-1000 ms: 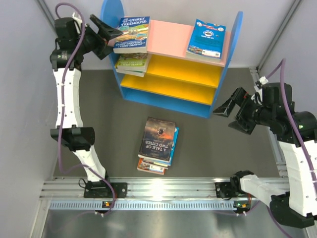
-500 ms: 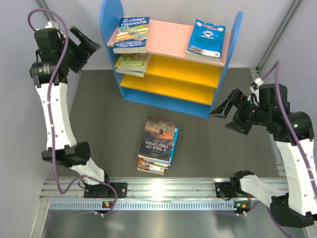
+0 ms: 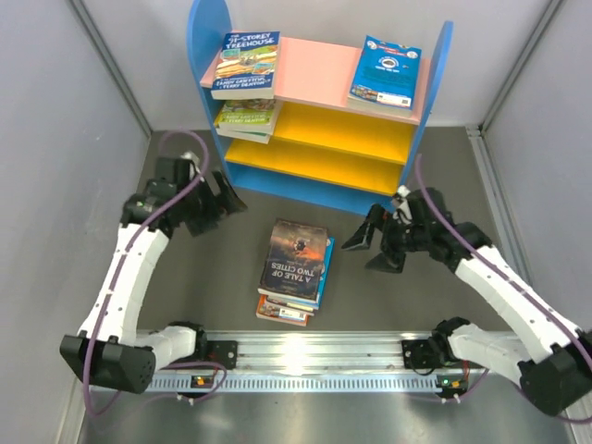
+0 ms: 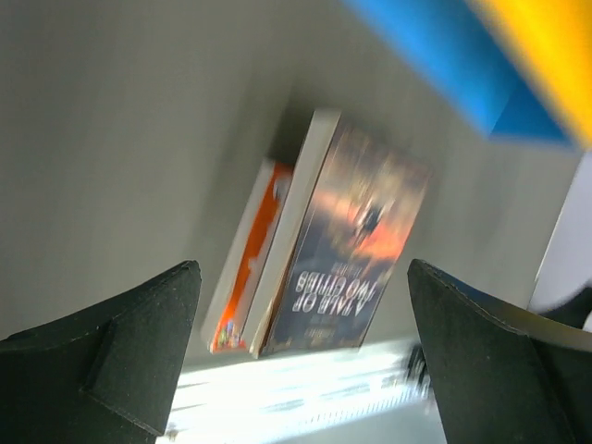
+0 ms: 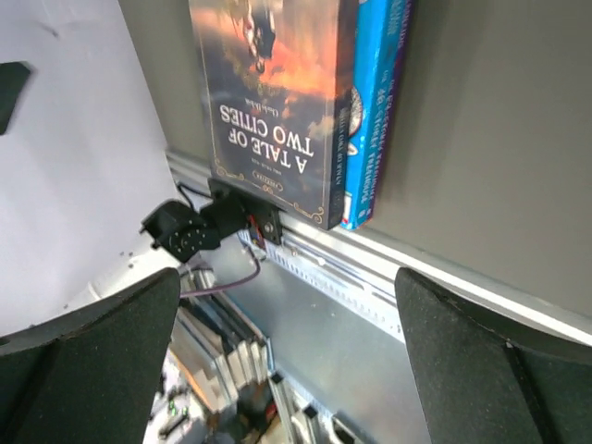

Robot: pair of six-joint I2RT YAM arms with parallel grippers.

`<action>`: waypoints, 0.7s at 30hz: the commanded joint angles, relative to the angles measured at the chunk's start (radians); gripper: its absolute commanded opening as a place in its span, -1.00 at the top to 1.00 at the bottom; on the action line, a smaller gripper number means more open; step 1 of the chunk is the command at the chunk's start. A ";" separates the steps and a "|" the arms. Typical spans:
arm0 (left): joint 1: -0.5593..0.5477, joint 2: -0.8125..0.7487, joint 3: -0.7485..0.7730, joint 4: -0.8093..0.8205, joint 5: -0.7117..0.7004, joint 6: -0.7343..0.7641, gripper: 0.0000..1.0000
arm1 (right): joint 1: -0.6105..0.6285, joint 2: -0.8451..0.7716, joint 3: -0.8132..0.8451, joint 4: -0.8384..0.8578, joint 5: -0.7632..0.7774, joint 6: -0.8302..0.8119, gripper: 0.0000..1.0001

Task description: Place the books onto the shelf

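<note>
A stack of books (image 3: 296, 273) lies on the dark floor in front of the shelf (image 3: 314, 69), with the dark "A Tale of Two Cities" (image 3: 297, 254) on top. Three more books rest on the shelf: one (image 3: 247, 65) at the left of the pink board, a blue one (image 3: 386, 72) at its right, and a green-yellow one (image 3: 248, 118) on the upper yellow board. My left gripper (image 3: 227, 199) hangs open to the left of the stack, empty. My right gripper (image 3: 368, 245) hangs open to its right, empty. The left wrist view is blurred and shows the stack (image 4: 356, 240) beyond the left gripper (image 4: 303, 277). In the right wrist view the top book (image 5: 273, 102) lies beyond the right gripper (image 5: 287, 282).
The aluminium rail (image 3: 305, 351) with both arm bases runs along the near edge, just in front of the stack. Grey walls (image 3: 55, 139) close in the left and right sides. The shelf's blue side panel (image 4: 444, 65) stands close to the left gripper.
Both arms have swung down and inward from beside the shelf to either side of the floor stack. The left came from the shelf's top left corner. Both grippers stayed open.
</note>
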 commanded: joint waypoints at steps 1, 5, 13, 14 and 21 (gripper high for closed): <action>-0.067 -0.051 -0.160 0.145 0.083 -0.051 -0.98 | 0.098 0.066 -0.036 0.307 0.013 0.104 -0.95; -0.114 -0.091 -0.329 0.253 0.155 -0.062 -0.98 | 0.177 0.176 -0.039 0.363 0.042 0.106 -0.87; -0.197 -0.022 -0.445 0.392 0.219 -0.082 -0.98 | 0.229 0.310 -0.046 0.446 0.095 0.112 -0.68; -0.199 -0.011 -0.467 0.418 0.245 -0.085 -0.98 | 0.233 0.319 -0.048 0.450 0.101 0.112 -0.66; -0.239 0.063 -0.564 0.518 0.296 -0.110 -0.98 | 0.240 0.348 -0.074 0.464 0.138 0.123 -0.61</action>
